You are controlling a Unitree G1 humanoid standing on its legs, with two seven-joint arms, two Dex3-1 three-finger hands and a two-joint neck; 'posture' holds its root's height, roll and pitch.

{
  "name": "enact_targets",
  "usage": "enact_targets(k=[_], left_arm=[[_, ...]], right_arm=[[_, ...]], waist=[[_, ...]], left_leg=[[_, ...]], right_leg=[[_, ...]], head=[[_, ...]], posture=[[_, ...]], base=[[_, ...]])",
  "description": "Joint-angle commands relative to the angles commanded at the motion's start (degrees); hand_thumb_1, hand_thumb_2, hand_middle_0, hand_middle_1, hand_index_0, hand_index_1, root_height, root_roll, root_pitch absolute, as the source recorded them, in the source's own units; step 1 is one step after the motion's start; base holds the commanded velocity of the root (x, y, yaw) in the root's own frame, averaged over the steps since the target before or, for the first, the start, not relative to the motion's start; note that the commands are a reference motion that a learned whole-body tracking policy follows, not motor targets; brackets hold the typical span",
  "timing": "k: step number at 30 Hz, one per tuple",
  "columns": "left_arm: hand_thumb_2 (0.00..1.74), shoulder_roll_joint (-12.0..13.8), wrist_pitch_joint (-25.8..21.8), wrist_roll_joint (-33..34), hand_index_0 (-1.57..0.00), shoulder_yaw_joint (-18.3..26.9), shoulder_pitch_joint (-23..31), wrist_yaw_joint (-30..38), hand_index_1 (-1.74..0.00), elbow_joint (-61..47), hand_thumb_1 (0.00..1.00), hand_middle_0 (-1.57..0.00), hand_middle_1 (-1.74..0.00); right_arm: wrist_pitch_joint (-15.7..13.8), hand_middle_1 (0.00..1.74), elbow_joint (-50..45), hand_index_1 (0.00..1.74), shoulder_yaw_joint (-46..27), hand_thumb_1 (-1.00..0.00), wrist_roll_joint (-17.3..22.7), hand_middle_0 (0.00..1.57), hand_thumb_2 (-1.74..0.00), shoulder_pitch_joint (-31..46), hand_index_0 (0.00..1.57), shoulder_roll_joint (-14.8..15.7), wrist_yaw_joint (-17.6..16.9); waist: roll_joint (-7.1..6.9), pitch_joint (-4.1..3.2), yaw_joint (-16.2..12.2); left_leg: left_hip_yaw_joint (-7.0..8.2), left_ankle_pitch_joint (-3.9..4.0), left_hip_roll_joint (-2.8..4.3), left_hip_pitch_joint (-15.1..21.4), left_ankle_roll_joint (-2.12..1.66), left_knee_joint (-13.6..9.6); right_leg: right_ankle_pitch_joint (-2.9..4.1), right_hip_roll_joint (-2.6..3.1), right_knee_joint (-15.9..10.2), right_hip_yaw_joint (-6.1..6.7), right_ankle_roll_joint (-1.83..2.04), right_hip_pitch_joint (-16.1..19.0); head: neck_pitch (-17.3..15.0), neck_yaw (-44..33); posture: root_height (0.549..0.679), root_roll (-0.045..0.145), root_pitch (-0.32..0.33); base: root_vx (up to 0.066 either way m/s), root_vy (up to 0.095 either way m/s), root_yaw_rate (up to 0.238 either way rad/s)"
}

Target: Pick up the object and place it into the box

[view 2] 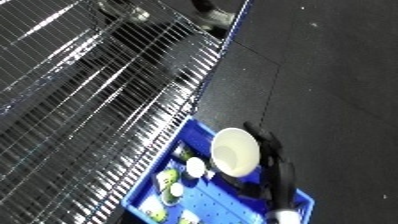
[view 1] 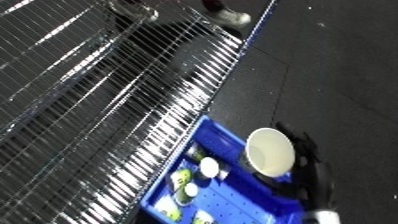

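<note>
Left eye view, looking steeply down with the scene tilted. Nearest, at the lower right, the right robot hand [view 1: 302,160] shows as black fingers curled round the back of a cream bowl [view 1: 270,152], gripping it with its open mouth turned sideways toward the camera. The bowl hangs just over the right rim of a blue bin [view 2: 302,202], which sits on the dark floor [view 1: 338,65]. Inside the bin, toward its left wall, lie several small green and white items [view 2: 169,177] and a white round piece [view 1: 210,167]; what they are cannot be told. The left robot hand is not in view. Beyond the bin's left wall, a wire shelf [view 1: 98,100] of shiny metal bars runs diagonally to the upper edge.

The carrying step appears nearly finished, and placing is in hand. The next move likely calls for shifting the bowl further over the bin's open middle, lowering it, then releasing the fingers so it settles without striking the rim.
</note>
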Motion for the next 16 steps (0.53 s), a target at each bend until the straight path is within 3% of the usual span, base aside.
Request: enact_targets(k=[6,16], left_arm=[[1.74,-0.13,-0.23,-0.29,-1.57,-0.12,-0.02,0.17,-1.74,0.20,1.00,-1.57,-1.74],[1.74,-0.30,-0.39,-0.42,-1.57,-0.19,-0.13,0.46,-1.74,0.34,1.00,-1.57,-1.74]], right_arm=[[-0.12,0.00,0.20,0.00,0.05,0.00,0.22,0.00,0.00,0.35,0.00,0.04,0.56],[0.91,0.00,-1.12,0.00,1.08,0.00,0.75,0.00,0.00,0.46,0.00,0.52,4.54]], waist=[[0.24,0.00,-0.02],[-0.31,0.00,0.51]], left_leg=[[-0.09,0.31,-0.17,0.07,0.03,-0.45],[-0.71,1.24,-0.05,-0.29,-0.21,-0.45]], right_leg=[[0.02,0.17,0.00,0.04,-0.08,-0.22],[0.01,0.32,0.05,-0.25,-0.28,-0.16]], head=[[-0.30,-0.45],[-0.85,-3.49]], posture=[[0.647,0.102,0.086],[0.646,0.102,0.084]], base=[[-0.001,0.000,0.006],[-0.007,-0.008,0.029]])
